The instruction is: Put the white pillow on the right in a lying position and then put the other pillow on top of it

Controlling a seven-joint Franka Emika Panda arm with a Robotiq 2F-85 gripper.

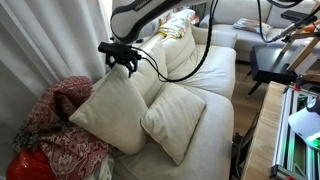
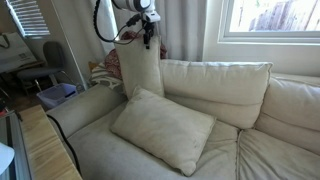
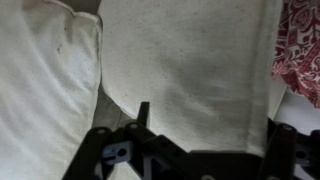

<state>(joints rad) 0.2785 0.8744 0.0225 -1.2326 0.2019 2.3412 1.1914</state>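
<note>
Two white pillows are on a cream sofa [image 1: 215, 85]. One pillow [image 1: 108, 112] stands upright against the sofa's armrest end; it shows in both exterior views [image 2: 140, 68] and fills the wrist view [image 3: 190, 60]. The other pillow [image 1: 172, 120] lies tilted on the seat beside it, touching it [image 2: 160, 130]. My gripper [image 1: 121, 64] hangs just above the top edge of the upright pillow [image 2: 148, 40]. In the wrist view my gripper [image 3: 217, 120] is open, its fingers spread wide on either side of the pillow's top.
A red patterned blanket [image 1: 60, 135] lies heaped over the armrest next to the upright pillow [image 3: 302, 45]. The sofa's back cushions [image 2: 215, 90] stand behind. A wooden table edge [image 1: 270, 135] and a desk [image 1: 275, 55] are beyond the sofa's front. A window [image 2: 270, 20] is above the back.
</note>
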